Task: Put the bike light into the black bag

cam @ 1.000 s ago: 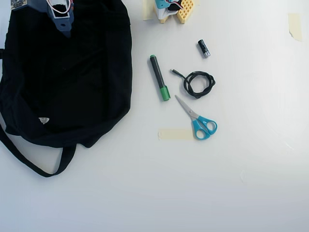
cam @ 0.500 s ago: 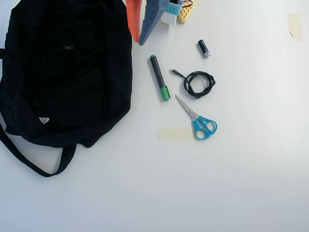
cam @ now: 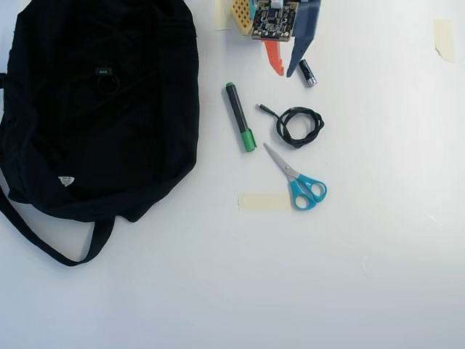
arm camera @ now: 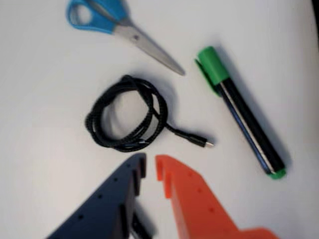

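Observation:
In the overhead view the big black bag fills the left side, its strap looping off the lower left. The bike light, a small black ring with a blocky body, lies on the dark fabric in the bag's upper part; whether it sits inside or on top is unclear. My gripper is far to its right at the top edge, next to a short black cylinder. Its orange and blue fingers leave only a narrow gap and hold nothing. In the wrist view the gripper hovers just short of the coiled cable.
A green-capped marker, the coiled black cable and blue-handled scissors lie right of the bag. A tape strip lies beside the scissors. The arm's base is at the top.
The arm swung right from above the bag to above the cylinder and cable. The bike light, hidden one second ago, has lain uncovered on the bag since the arm left.

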{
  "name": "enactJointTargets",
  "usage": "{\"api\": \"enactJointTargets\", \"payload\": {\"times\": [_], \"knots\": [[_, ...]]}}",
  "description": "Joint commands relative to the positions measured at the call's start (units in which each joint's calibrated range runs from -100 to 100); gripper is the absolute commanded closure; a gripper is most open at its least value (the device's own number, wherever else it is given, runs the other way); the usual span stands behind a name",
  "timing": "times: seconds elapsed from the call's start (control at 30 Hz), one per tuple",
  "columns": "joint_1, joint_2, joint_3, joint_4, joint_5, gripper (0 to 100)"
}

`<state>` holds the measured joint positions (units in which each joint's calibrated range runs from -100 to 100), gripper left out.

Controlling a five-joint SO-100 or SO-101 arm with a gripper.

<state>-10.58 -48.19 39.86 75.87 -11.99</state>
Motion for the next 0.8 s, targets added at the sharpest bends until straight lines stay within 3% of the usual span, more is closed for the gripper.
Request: {"api": "enactJointTargets", "payload": {"times": [0.0,0.13,0.3,0.5,0.77], "knots": [[-0.9,-14.8,21.3,-12.3,0.0,98],[-0.7,-27.2,34.0,-15.3,1.0,98],[1.1,-44.7,46.8,-12.5,10.4,98],[3.4,-51.6,59.4,-10.3,10.5,98],[3.7,-51.5,59.5,-2.7,10.6,98]]}}
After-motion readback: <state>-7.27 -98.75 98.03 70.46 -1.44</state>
